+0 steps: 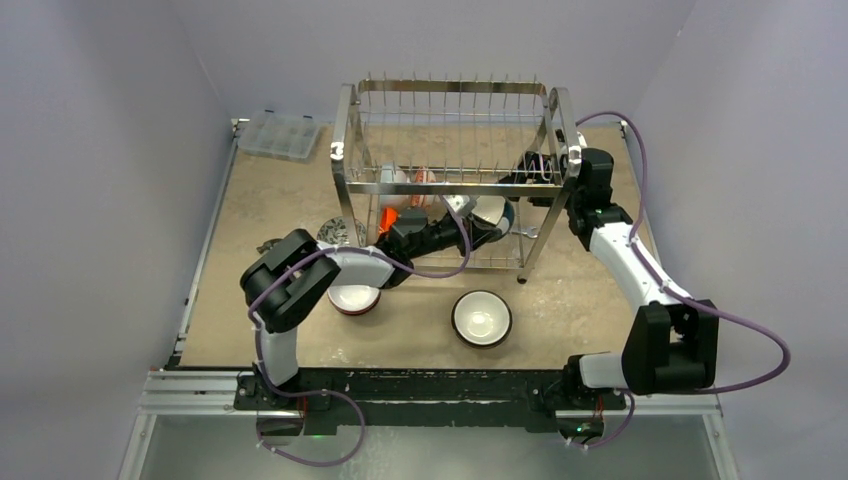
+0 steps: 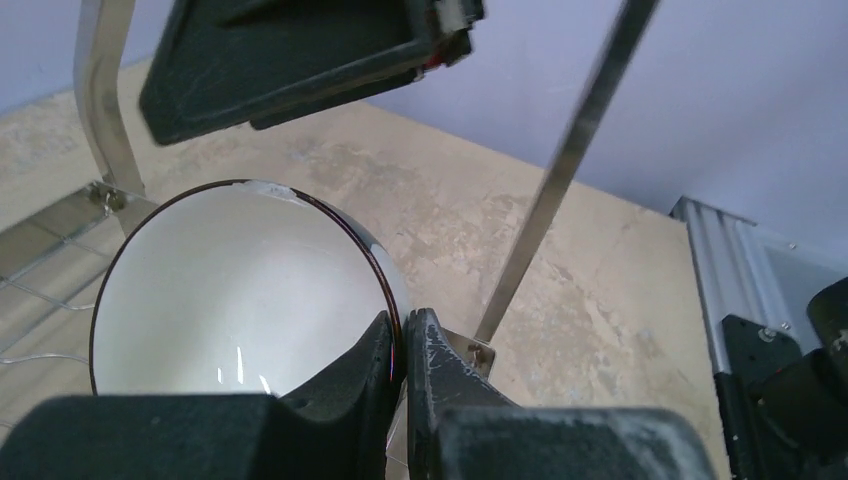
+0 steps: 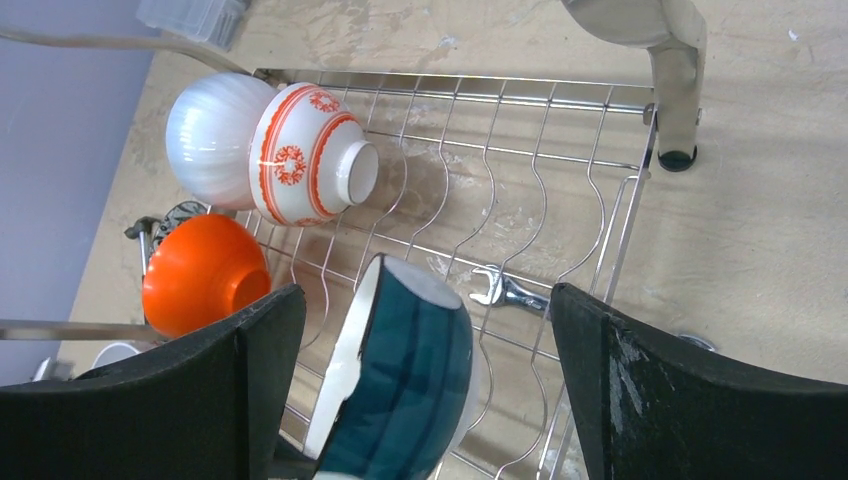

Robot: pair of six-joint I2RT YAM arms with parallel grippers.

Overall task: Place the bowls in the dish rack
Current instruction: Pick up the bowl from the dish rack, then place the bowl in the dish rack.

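Where bowls (image 1: 482, 318) sit: four in dish rack (image 1: 348, 150), lower tier; two on table (image 1: 280, 200).
Racked, one each: white bowl (image 3: 210, 140), red-patterned bowl (image 3: 300, 155), orange bowl (image 3: 200, 275), teal bowl (image 3: 400, 385).
Left gripper (image 2: 403, 340): clamped on teal bowl's rim.
Right gripper (image 3: 425, 300): spread wide, flanking teal bowl.

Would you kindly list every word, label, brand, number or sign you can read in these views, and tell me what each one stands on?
No readable text in any view.
Red-and-white bowl: red rings and round ornaments only, no letters.
Orange bowl, teal bowl, dish rack: unmarked where visible.
Clear box: too small to tell.
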